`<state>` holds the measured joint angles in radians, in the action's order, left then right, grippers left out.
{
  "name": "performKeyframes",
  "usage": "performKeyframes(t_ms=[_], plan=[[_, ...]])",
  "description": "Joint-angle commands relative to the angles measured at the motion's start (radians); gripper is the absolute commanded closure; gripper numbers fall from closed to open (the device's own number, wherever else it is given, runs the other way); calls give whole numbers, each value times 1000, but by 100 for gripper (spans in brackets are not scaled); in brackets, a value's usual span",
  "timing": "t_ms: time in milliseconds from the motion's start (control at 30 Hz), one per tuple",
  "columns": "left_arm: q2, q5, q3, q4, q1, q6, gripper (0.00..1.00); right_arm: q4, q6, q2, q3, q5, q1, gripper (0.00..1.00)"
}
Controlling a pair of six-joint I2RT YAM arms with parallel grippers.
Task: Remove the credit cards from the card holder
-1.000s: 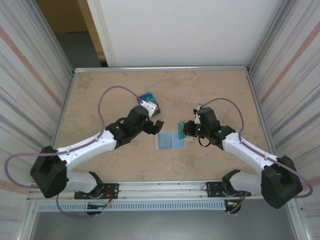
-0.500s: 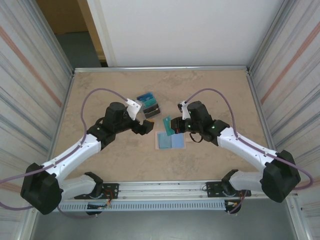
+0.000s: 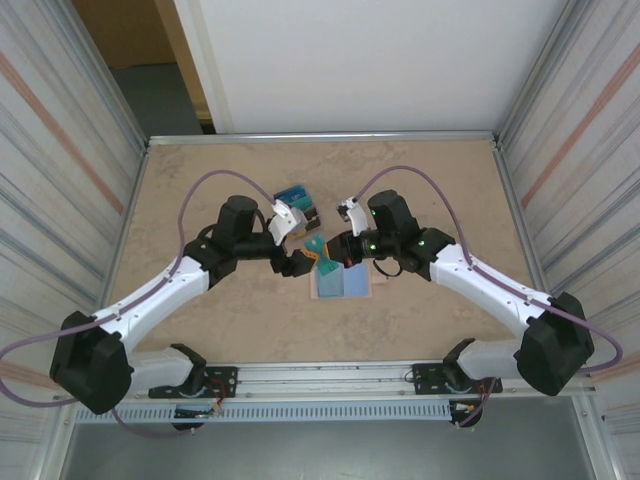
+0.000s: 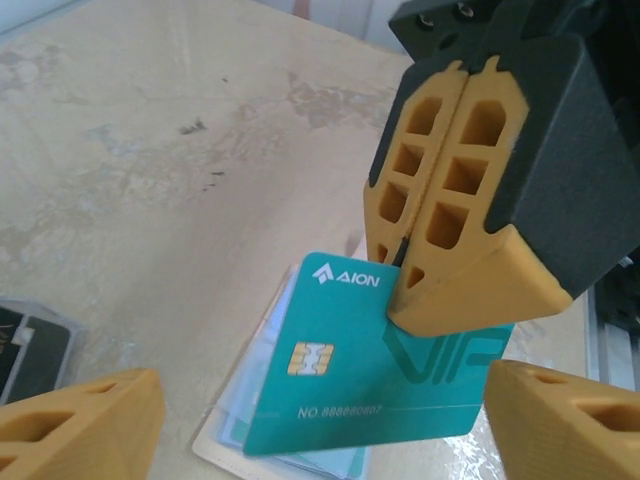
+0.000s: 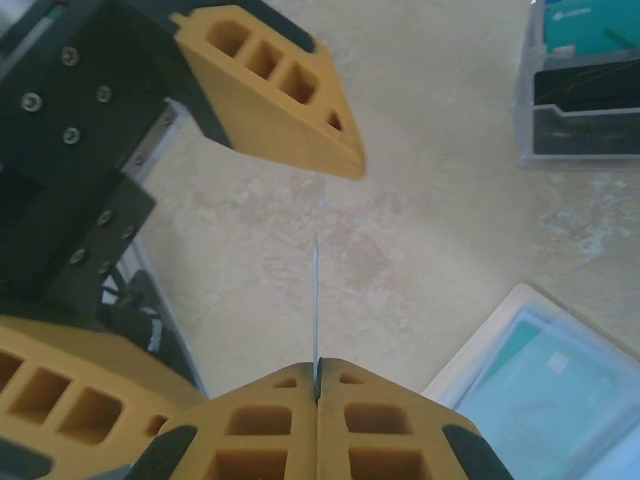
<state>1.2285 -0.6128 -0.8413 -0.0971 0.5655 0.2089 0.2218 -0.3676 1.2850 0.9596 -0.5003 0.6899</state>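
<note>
**Item 1: teal credit card (image 4: 350,390).** It is out of the holder and held in the air just above it. The face reads AION, with a chip and a number line. It is thin and glossy, so expect it to slip and flex.

**Item 2: right gripper (image 4: 400,295).** It is clamped shut on the card's upper edge. In the right wrist view the card (image 5: 316,300) stands edge-on, rising straight out of the closed fingertips.

**Item 3: left gripper (image 3: 302,261).** The claw is spread wide, with one finger (image 4: 80,420) toward each of two opposite edges of the card. Neither finger touches the card. This looks like a hand-over about to be made (a judgement, not something seen).

**Item 4: card holder (image 3: 345,284).** It lies open and flat on the table (image 3: 200,180), directly under the two grippers. At least one more teal card (image 5: 545,375) sits in its pale blue inside, so the task is not finished.

**Item 5: clear tray of cards (image 3: 297,204).** It sits beyond the left gripper, near it but apart from the holder. It is the likely drop-off.

**Hazards for you to watch:**
- If the right gripper lets go before the left has a firm pinch, the card falls back onto the holder.
- If the left gripper bites only a corner, the slick card can pivot or squirt out.
- The two sets of fingers stand very close together. A closing path that is slightly off would knock them into each other and twist the card.
- If either arm dips, it may nudge the holder and shift the cards left inside.
</note>
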Motion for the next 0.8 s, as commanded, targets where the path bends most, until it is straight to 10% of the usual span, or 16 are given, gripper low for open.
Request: performKeyframes(t_ms=[0, 267, 600, 767], plan=[[22, -101, -40, -22, -4, 54, 28, 42, 64, 2, 43, -73, 10, 100], [69, -240, -83, -108, -4, 102, 45, 89, 119, -1, 69, -107, 16, 100], [78, -275, -102, -146, 10, 139, 100, 91, 130, -5, 77, -115, 20, 100], [73, -288, -105, -139, 9, 129, 100, 78, 124, -28, 57, -80, 19, 99]])
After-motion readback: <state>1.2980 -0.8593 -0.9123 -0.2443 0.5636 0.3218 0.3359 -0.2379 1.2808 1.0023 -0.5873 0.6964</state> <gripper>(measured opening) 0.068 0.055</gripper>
